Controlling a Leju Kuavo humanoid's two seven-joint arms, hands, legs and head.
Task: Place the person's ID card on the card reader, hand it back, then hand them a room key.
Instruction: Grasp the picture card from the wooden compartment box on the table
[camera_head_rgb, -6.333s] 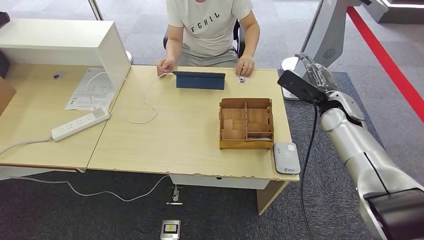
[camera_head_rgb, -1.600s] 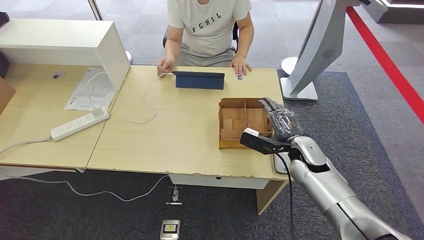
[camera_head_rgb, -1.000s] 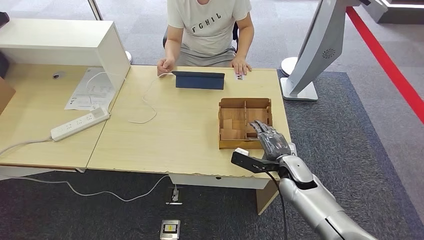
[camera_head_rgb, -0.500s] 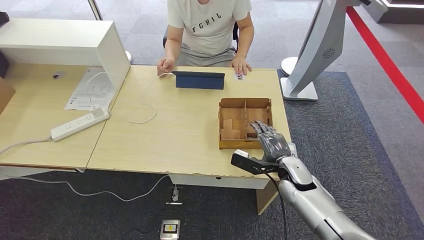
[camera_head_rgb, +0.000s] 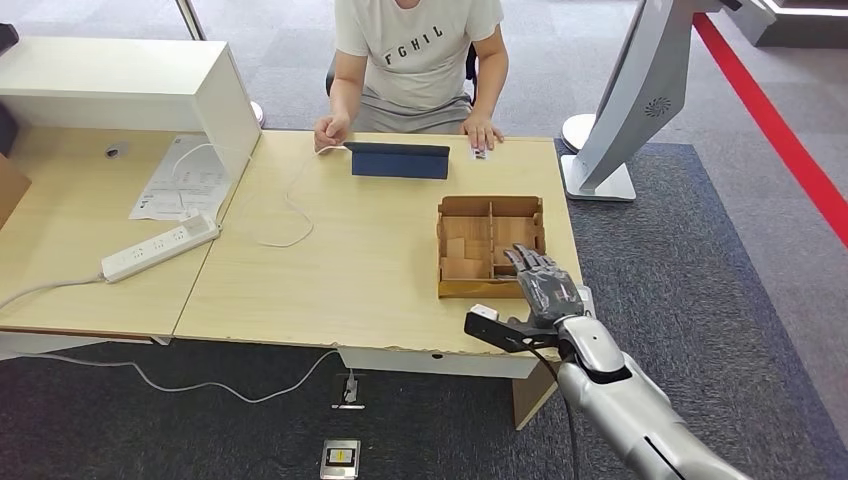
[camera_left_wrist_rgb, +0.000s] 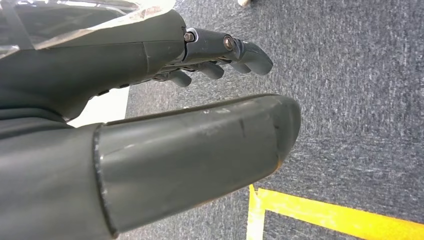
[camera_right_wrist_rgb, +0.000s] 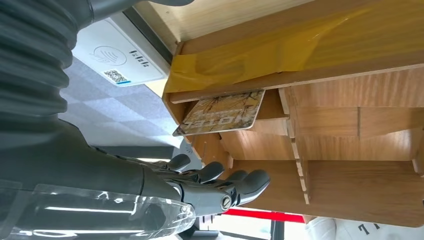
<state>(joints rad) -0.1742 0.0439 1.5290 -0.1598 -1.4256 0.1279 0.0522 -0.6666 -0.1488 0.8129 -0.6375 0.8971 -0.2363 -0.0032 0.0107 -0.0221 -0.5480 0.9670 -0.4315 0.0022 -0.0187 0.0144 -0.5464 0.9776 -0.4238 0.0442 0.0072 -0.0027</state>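
My right hand (camera_head_rgb: 546, 287) hovers over the near right corner of the wooden compartment box (camera_head_rgb: 489, 236), fingers spread and thumb out, holding nothing. It covers most of the white card reader (camera_head_rgb: 587, 298), which is also seen as the card reader (camera_right_wrist_rgb: 119, 52) beside the box (camera_right_wrist_rgb: 350, 165). A patterned room key card (camera_right_wrist_rgb: 222, 113) marked HOTEL leans in the box compartment just ahead of my right hand (camera_right_wrist_rgb: 150, 186). The small ID card (camera_head_rgb: 483, 154) lies on the table's far edge by the person's hand (camera_head_rgb: 482, 131). My left hand (camera_left_wrist_rgb: 150, 60) hangs over carpet, fingers apart and holding nothing.
A person in a white shirt (camera_head_rgb: 415, 55) sits across the table (camera_head_rgb: 350, 270). A dark blue tablet (camera_head_rgb: 399, 160) stands near them, with a white cable (camera_head_rgb: 285, 215), power strip (camera_head_rgb: 160, 248), papers (camera_head_rgb: 185, 178) and a white cabinet (camera_head_rgb: 130, 90) to the left. A grey stand (camera_head_rgb: 600, 180) rises beyond the table's right end.
My right hand came down from high at the table's right side to the box's near right corner. Over the last half second it has barely moved.
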